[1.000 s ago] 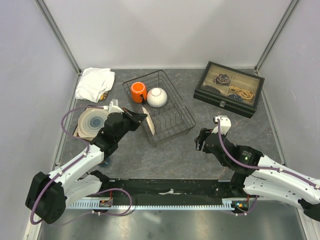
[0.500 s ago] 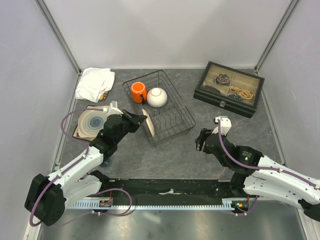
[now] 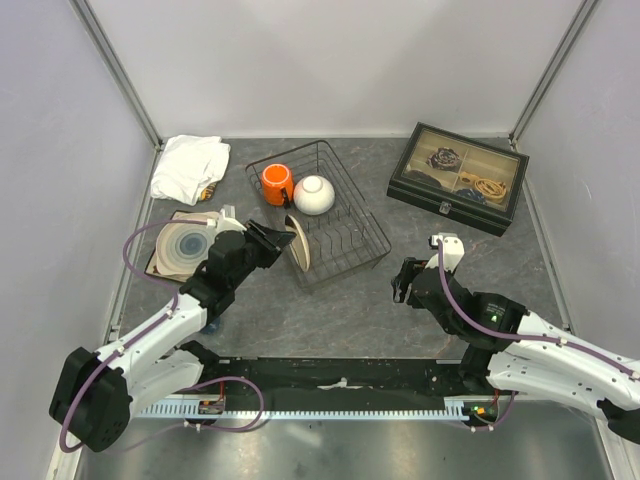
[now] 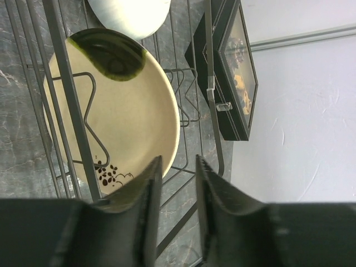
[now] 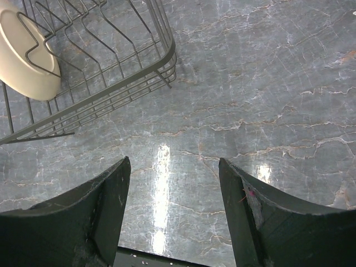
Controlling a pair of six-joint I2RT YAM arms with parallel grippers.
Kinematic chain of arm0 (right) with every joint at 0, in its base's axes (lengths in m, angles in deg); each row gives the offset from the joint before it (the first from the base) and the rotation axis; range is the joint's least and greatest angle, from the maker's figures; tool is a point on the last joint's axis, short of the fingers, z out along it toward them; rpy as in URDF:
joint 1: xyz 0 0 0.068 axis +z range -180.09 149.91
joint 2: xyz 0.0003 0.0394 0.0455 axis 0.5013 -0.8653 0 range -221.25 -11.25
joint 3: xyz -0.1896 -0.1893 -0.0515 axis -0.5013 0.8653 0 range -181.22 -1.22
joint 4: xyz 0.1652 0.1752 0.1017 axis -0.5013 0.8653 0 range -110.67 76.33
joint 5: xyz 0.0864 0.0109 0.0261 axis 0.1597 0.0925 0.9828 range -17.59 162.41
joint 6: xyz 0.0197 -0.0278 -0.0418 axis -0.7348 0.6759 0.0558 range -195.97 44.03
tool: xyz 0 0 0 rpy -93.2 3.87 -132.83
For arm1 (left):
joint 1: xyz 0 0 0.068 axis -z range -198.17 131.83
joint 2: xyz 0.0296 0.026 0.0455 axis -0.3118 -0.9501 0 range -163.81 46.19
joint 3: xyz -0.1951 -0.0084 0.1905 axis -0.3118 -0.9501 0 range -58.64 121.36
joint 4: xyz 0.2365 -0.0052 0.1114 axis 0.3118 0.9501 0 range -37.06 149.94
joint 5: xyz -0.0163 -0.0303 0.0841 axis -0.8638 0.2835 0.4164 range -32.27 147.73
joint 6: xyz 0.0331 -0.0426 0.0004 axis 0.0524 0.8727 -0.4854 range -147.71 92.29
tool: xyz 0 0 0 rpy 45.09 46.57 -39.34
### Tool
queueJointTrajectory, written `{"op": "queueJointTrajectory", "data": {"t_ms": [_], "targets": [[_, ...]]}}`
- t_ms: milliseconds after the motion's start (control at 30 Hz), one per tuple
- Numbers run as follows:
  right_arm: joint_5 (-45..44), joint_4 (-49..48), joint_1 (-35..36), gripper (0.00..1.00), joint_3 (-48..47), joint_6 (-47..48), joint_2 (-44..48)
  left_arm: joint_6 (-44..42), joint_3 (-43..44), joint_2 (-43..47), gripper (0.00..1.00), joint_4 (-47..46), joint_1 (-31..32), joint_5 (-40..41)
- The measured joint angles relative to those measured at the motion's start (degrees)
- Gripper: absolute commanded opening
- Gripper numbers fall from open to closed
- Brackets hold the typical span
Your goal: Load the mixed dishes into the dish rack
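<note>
Overhead, plus wrist close-ups of rack (image 3: 340,238)

The dish rack (image 3: 318,212) is thin black metal wire with a dull sheen. The cream plate (image 4: 119,117) in it looks like glazed ceramic, smooth and glossy, with a dark green glazed patch and brown speckles. The white bowl (image 3: 313,194) and the orange mug (image 3: 276,183) look equally smooth and shiny. The table (image 5: 250,111) is dark grey, marble-veined and polished, with bright glints. Far left, the white cloth (image 3: 188,166) is soft, matt and creased. Far right, the box (image 3: 457,177) is matt black with a clear glass lid. The fingers (image 5: 100,217) of the right gripper (image 5: 173,162) are matt black plastic.
</note>
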Motion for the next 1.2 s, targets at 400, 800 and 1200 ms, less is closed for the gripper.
{"op": "queueJointTrajectory", "data": {"t_ms": [400, 800, 1200], "targets": [[0.0, 0.0, 0.0, 0.73, 0.0, 0.0, -0.1, 0.0, 0.2, 4.9, 0.5, 3.5, 0.0, 1.5], [-0.2, 2.4, 0.0, 0.73, 0.0, -0.1, 3.1, -10.7, 19.1, 3.0, 0.49, 24.3, -13.7, 9.0], [-0.6, 5.9, 0.0, 0.73, -0.2, -1.0, 6.2, -24.8, 29.0, -22.1, 0.48, 35.7, -15.5, 19.3]]}}
